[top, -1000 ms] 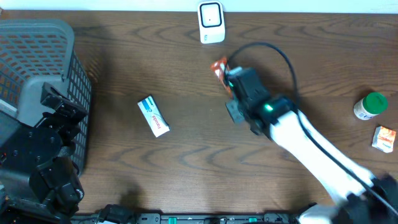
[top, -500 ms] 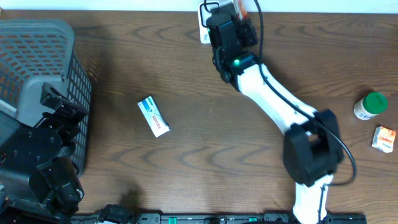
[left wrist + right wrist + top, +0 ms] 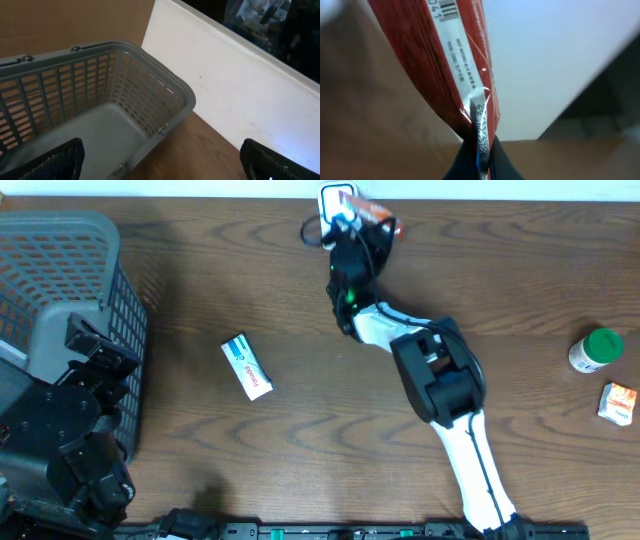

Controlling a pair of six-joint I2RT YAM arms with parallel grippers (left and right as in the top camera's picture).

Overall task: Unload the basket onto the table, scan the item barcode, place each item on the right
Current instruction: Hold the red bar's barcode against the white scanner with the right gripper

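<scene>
- Right tool (image 3: 477,161), lower centre of the wrist view, is clenched on the seam of the glossy red plastic packet (image 3: 435,60).
- The packet looks light, floppy and slippery; pinch the seam and keep the barcode uncovered.
- Left tool (image 3: 162,162) gapes empty.

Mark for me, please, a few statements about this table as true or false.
1. The right pincer is shut on the red packet. True.
2. The packet is held up by the white scanner. True.
3. The left pincer grips the blue-and-white box. False: it stands open at the grey basket, and the box lies alone on the table.
4. The green-capped bottle lies in the basket. False: it sits on the table, beside an orange box.
</scene>
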